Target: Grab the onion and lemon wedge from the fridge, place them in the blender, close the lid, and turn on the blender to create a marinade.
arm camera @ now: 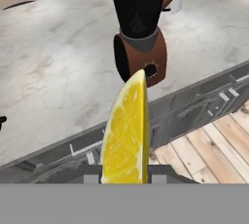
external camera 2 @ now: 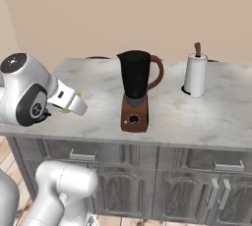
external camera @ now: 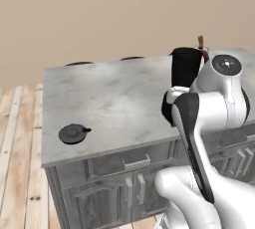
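My gripper (arm camera: 124,175) is shut on the lemon wedge (arm camera: 127,135), a bright yellow slice standing upright between the fingers. It hangs in front of the counter edge, to the left of the blender (external camera 2: 135,90). The blender is a black jug (arm camera: 138,4) on a reddish-brown base (arm camera: 142,57) with a dark knob, and its top carries no lid. In the right base view a sliver of the lemon wedge (external camera 2: 64,110) peeks out under my hand. The lid (external camera: 73,133), a dark disc with a tab, lies flat near the counter's front left. The onion and the fridge are out of view.
A white paper towel roll (external camera 2: 196,75) stands on the grey marble counter (external camera 2: 206,117) to the right of the blender. Grey cabinet doors and drawers (external camera 2: 197,185) run below the counter. Wooden floor (external camera: 20,163) lies to the left.
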